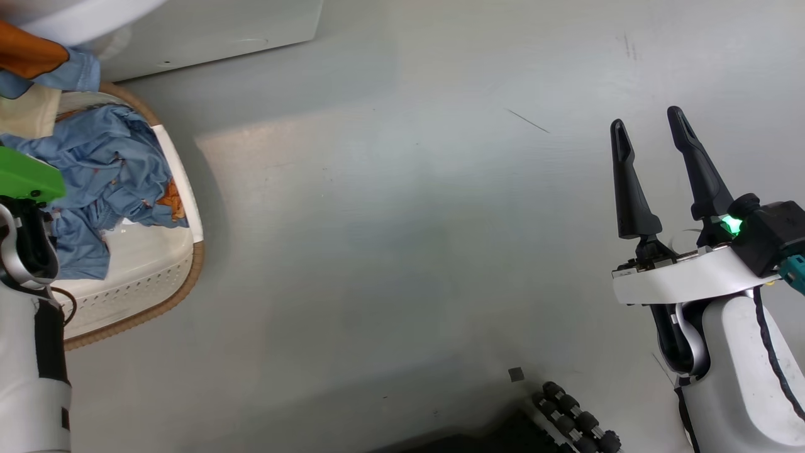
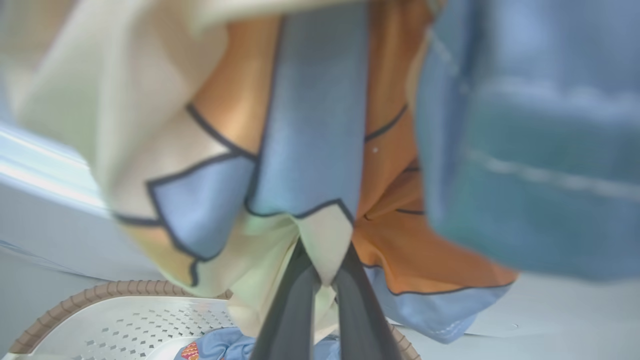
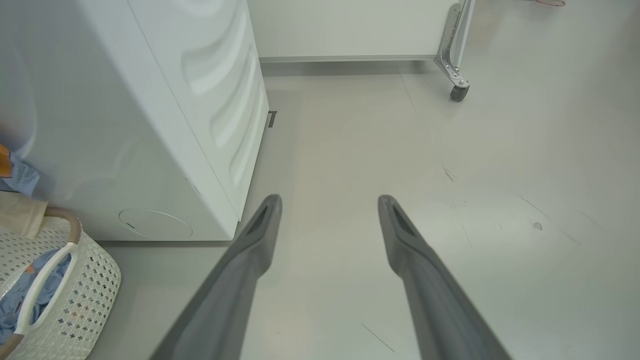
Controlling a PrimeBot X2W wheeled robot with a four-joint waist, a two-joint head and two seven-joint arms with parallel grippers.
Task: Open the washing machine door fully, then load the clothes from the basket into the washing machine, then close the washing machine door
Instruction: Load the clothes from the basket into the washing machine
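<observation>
**A:** Left end effector state?

**B:** Its two long dark fingers are together, clamped on a fold of the light blue clothes printed with orange-brown and cream figures. The fabric bunches at the fingertips and fans out beyond them, blurred.

**A:** The rest of the load?

**B:** More blue fabric lies in the small cream-white perforated plastic basket with the brown woven rim, below the left fingers in the left wrist view. The head view shows a heap of clothes inside the basket, with the held piece hanging above it.

**A:** Right end effector?

**B:** Fingers apart, nothing between them. It hangs over the bare grey floor, well apart from the basket.

**A:** The machine?

**B:** The big white front-loading washing machine sits ahead and to the left of the right end effector in the right wrist view. The basket is further left of those fingers, near the machine's base, with a bit of the held fabric at the frame edge above it.
</observation>
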